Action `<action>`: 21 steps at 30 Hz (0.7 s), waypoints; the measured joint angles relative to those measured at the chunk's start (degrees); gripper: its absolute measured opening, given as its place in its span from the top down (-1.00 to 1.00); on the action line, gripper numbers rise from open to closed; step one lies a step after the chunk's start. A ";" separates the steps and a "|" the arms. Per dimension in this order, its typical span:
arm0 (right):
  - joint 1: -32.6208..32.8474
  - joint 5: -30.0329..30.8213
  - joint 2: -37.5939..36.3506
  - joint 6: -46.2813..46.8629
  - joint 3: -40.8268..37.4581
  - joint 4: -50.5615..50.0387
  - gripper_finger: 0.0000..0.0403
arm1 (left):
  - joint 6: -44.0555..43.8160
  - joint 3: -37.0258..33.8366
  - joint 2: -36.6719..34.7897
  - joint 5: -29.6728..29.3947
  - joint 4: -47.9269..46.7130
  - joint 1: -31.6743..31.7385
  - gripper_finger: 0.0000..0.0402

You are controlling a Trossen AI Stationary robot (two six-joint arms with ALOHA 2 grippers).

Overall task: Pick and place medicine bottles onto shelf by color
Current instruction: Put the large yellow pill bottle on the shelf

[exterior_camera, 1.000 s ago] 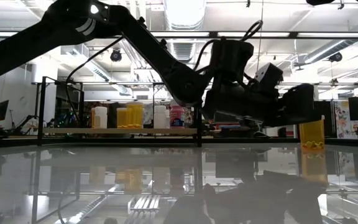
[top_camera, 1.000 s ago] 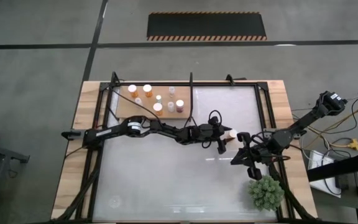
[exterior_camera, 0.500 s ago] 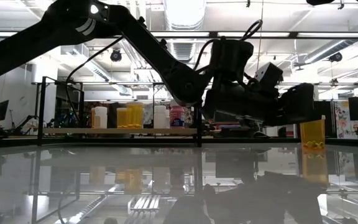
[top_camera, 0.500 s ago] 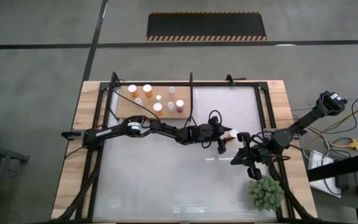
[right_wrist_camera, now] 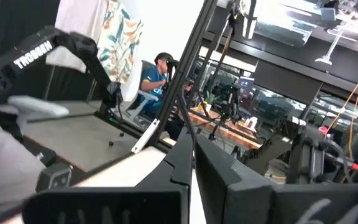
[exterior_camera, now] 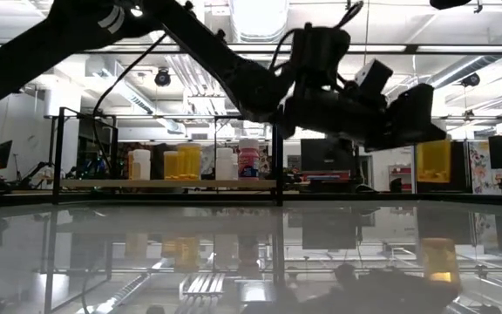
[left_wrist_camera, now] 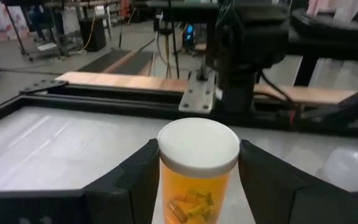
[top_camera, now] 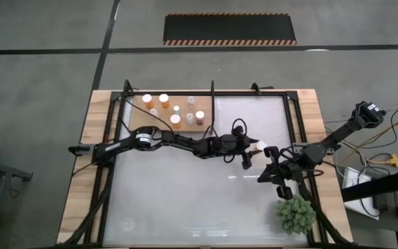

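Observation:
An orange medicine bottle point(left_wrist_camera: 197, 186) with a white cap sits between my left gripper's point(left_wrist_camera: 197, 205) fingers, and the gripper is shut on it. In the high view this gripper point(top_camera: 249, 153) is right of the table's middle, with the bottle's cap point(top_camera: 256, 146) showing. The low view has the bottle point(exterior_camera: 434, 161) above the glossy top. The shelf point(top_camera: 135, 119), a pale wood board at the far left, carries several orange, whitish and maroon bottles point(top_camera: 175, 119) standing on their bases. My right gripper point(top_camera: 271, 168) waits shut just right of the held bottle. My left gripper pinches the orange bottle's body just under the white cap point(left_wrist_camera: 197, 146), one finger point(left_wrist_camera: 132, 183) on each side. The fingers come in about level from the table's left. The bottle stands upright and is lifted clear of the table.
A spiky green potted plant point(top_camera: 296, 213) stands at the near right corner, close to my right arm. A black metal frame point(top_camera: 213, 104) borders the shelf and the white top. In the low view the shelf bottles point(exterior_camera: 190, 162) stand in a row behind the frame.
My left gripper has risen, still shut on the orange bottle. The bottle stood on the table a second ago and now hangs clear above it, still upright. My right arm has kept still.

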 joint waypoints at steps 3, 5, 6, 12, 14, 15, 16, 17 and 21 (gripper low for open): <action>0.02 -0.09 -1.92 1.85 0.00 -0.07 0.96 | 1.10 -2.54 -3.59 -1.58 -4.79 -0.20 0.13; 0.14 -0.18 -3.19 2.71 0.00 -0.39 0.96 | 2.01 -4.96 -7.20 -3.11 -6.37 -0.64 0.13; 0.32 -0.21 -3.81 3.16 0.00 -0.91 0.96 | 2.59 -6.80 -9.75 -4.08 -7.56 -1.02 0.13; 1.55 -0.59 -5.63 4.36 0.00 -1.78 0.96 | 5.60 -21.77 -27.22 -16.40 -11.42 -4.07 0.13; 1.55 -0.59 -5.56 4.37 0.00 -2.01 0.96 | 5.70 -27.80 -33.92 -23.25 -13.39 -5.52 0.13; 1.53 -0.58 -5.56 4.41 0.00 -2.08 0.96 | 5.66 -30.80 -37.39 -27.92 -14.20 -6.37 0.13; 1.53 -0.57 -5.53 4.41 0.00 -2.08 0.96 | 5.43 -33.88 -40.84 -32.92 -14.44 -7.12 0.13; 1.53 -0.55 -5.52 4.40 0.00 -2.05 0.96 | 5.28 -37.08 -44.39 -37.96 -14.51 -7.92 0.13; 1.53 -0.57 -5.52 4.14 0.00 -2.03 0.96 | -1.41 -49.56 -55.95 -54.20 -15.27 -10.56 0.13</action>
